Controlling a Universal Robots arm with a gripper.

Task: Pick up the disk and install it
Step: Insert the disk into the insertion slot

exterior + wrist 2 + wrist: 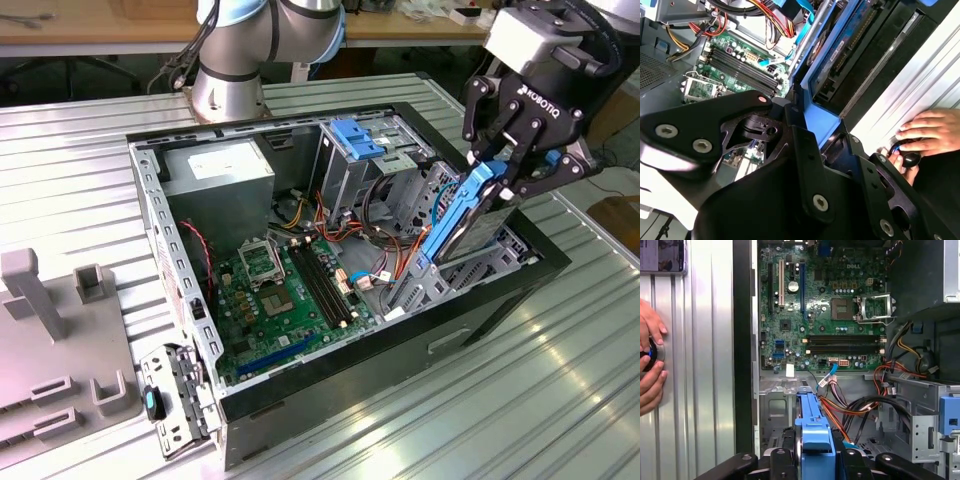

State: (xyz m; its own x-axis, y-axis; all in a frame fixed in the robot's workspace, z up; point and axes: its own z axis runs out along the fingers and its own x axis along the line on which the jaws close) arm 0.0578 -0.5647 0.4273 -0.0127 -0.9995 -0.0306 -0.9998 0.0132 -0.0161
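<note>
The disk [462,228], a dark flat drive edged with bright blue rails, hangs tilted on edge over the open computer case [300,385], at the exterior view's right end of it. Its lower end reaches down into the grey metal bay there. My gripper [503,178] is shut on the disk's upper end, one black finger on each side of the blue rail. In the first wrist view the blue rail of the disk [812,432] runs out from between the fingers of the gripper [814,462]. In the second wrist view the disk [840,55] lies beyond the gripper [807,142].
Inside the case are the green motherboard [285,290], a grey power-supply box [218,170], a blue bracket [358,138] on the drive cage, and loose coloured cables [850,405]. A person's hands [650,365] rest on a dark knob on the ribbed table beside the case. Grey fixtures [60,330] stand at the exterior view's left.
</note>
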